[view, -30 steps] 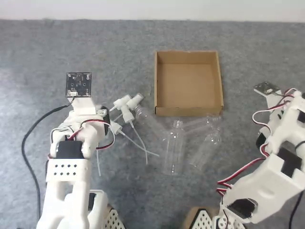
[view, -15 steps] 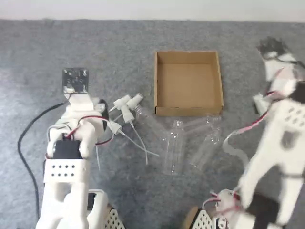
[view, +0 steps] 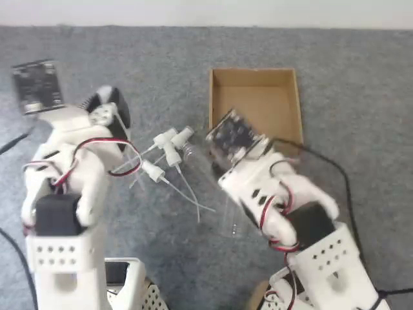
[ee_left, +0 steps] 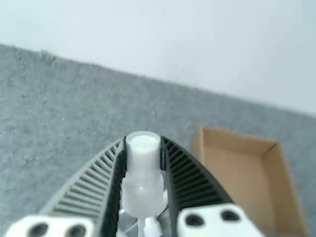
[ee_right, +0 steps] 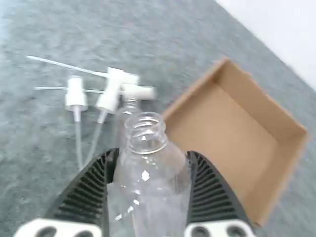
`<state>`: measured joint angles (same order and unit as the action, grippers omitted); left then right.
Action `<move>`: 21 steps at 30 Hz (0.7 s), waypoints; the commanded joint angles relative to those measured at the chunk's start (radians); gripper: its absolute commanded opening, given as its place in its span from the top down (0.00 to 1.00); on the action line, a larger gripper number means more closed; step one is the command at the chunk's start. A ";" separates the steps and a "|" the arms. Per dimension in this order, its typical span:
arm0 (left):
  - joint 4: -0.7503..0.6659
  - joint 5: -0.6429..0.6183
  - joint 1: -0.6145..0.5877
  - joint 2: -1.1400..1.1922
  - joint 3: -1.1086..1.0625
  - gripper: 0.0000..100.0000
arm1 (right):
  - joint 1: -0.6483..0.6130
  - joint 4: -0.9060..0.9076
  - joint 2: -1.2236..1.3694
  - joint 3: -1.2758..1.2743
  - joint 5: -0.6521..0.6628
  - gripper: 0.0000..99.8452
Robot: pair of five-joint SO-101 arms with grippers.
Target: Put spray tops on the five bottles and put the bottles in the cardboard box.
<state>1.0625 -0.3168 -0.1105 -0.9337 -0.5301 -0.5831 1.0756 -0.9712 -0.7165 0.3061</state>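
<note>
My left gripper point(ee_left: 143, 148) is shut on a white spray top point(ee_left: 143, 170), held up in the air with its cap end toward the far wall. In the high view this arm point(view: 106, 113) stands raised at the left. My right gripper point(ee_right: 150, 158) is shut on a clear open-necked bottle point(ee_right: 148, 177), just in front of the cardboard box point(ee_right: 237, 143). The right arm point(view: 277, 194) covers the spot where the bottles lie. Four loose spray tops point(view: 164, 145) with thin tubes lie on the carpet between the arms. The box point(view: 222, 106) is empty.
Grey carpet covers the whole table. Another clear bottle point(ee_right: 126, 111) lies by the loose spray tops point(ee_right: 106, 96), near the box's front corner. A white wall point(ee_left: 197, 44) runs behind the table's far edge.
The right arm swung from the right edge to the middle, over the bottles, and now holds one. The left arm rose and leaned back to the left with its spray top.
</note>
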 commanded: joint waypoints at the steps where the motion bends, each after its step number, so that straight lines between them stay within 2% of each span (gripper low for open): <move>1: -0.084 -0.141 -0.015 -0.109 0.096 0.99 | -0.099 -0.159 -0.070 -0.144 -0.017 0.99; 4: -0.115 -0.187 -0.018 -0.238 0.068 0.99 | -0.165 -0.240 -0.076 -0.238 -0.012 0.99; 11: -0.166 -0.201 -0.015 -0.514 -0.177 0.99 | -0.320 -0.252 -0.079 -0.290 -0.009 0.99; 16: -0.227 -0.201 -0.012 -0.641 -0.320 0.99 | -0.311 -0.254 -0.079 -0.285 -0.017 0.99; 21: -0.249 -0.201 0.011 -0.666 -0.398 0.99 | -0.300 -0.292 -0.077 -0.290 -0.017 0.99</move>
<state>0.8615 -0.5086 -0.1227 -1.5873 -0.8938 -0.8945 0.8316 -1.0188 -1.0157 0.3000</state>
